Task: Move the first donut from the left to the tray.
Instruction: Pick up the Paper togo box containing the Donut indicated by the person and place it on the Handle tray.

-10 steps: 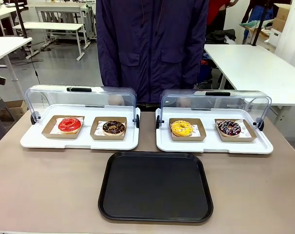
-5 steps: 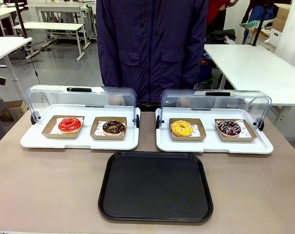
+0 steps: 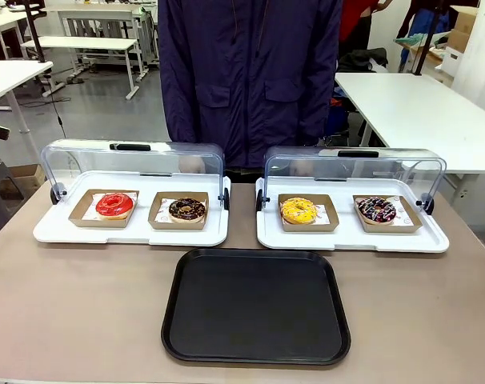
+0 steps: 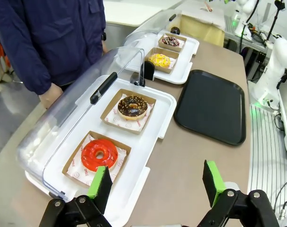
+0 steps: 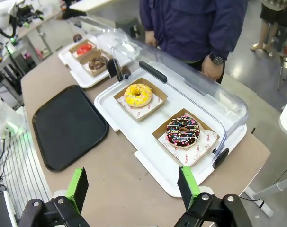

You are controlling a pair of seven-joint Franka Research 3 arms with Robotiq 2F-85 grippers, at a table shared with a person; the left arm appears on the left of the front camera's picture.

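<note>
The red-iced donut sits in a brown cardboard holder at the left end of the left white tray, whose clear lid is swung back. From the left wrist view the red-iced donut lies just ahead of my open left gripper, which hovers high to the left of the white tray with nothing between its fingers. The black tray lies bare at the table's front middle; the black tray is to the right in that view. My right gripper stands open above the table near the right white tray.
A chocolate donut shares the left tray. A yellow donut and a sprinkled chocolate donut sit in the right tray. A person in a dark blue jacket stands at the far side, hands behind the lids.
</note>
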